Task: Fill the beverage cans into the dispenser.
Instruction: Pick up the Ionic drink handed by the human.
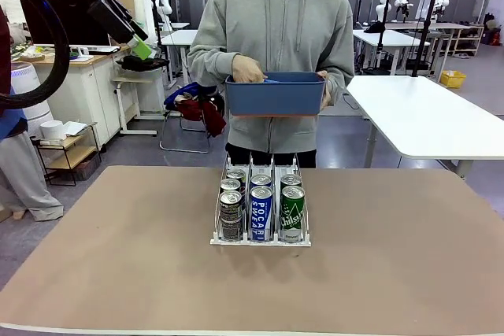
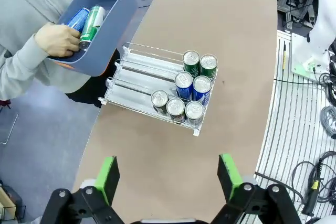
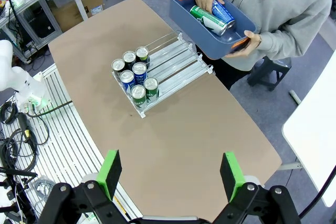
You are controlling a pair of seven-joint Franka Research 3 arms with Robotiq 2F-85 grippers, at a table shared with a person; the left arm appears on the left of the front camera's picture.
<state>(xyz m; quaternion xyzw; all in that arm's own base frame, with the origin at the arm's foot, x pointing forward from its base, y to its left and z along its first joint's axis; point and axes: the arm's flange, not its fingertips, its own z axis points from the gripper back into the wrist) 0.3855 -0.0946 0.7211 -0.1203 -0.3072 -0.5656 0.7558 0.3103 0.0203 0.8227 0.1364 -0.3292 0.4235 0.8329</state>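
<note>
Over at the far side of the broad brown tabletop (image 1: 110,273), the small white-and-clear three-lane wire dispenser (image 1: 260,241) sits with seven slim aluminium beverage cans (image 1: 261,212) standing upright behind its low front lip: three dark ones in one outer lane, two blue Pocari Sweat in the middle, two green in the other outer lane. And there are more to come, by the look of it: the person behind the table holds a blue rectangular plastic bin (image 1: 276,94) in front of the body, one hand (image 2: 58,39) reaching inside, where a green can (image 2: 93,22) and a blue can (image 2: 79,18) lie on their sides. Both robot arms hang high and well clear: the left gripper (image 2: 168,174) has its green-padded fingers spread wide with nothing between them, and the right gripper (image 3: 171,172) is the same, apart and empty. Now, those cans: I'd judge them full, so some weight in each, with thin smooth painted walls that will slide under a weak pinch and dent under a hard one. The safe hold is across the round body near mid-height. Room to work? Plenty. The rear stretch of all three lanes is bare, open from above between the thin wire dividers (image 2: 142,66), and the tabletop lies free to the left, right and front of the rack. The tight spot is the back, where the dispenser's rear end sits near the table's far edge, close by the person's bin.
</note>
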